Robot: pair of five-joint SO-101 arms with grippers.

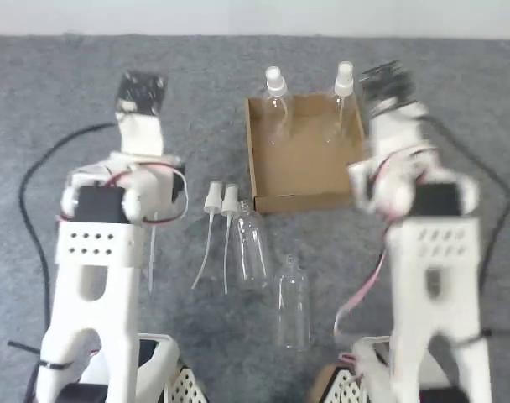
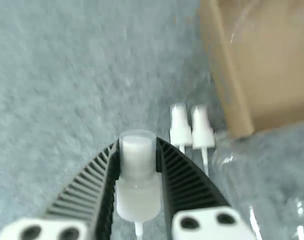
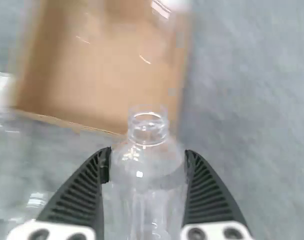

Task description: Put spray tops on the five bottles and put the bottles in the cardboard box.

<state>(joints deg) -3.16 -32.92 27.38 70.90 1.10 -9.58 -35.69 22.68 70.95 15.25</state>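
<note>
**2 of 5 boxed, third in hand**

Nearest, left gripper (image 2: 137,145) clamps a spray top (image 2: 137,192); right gripper (image 3: 147,154) grips an uncapped bottle (image 3: 148,125). Just beyond left gripper: 2 loose tops (image 2: 179,125), w/ 2 open bottles (image 1: 251,239) alongside. Farther off, cardboard box (image 1: 305,172) holds 2 capped bottles (image 1: 277,105). Held top's tube is cut off; clear bottle outlines are hard to trace.

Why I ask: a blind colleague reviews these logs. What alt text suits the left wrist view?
The left hand is shut on a white spray top, held over grey carpet. Beyond it, two more spray tops lie side by side near the corner of a cardboard box.
</note>
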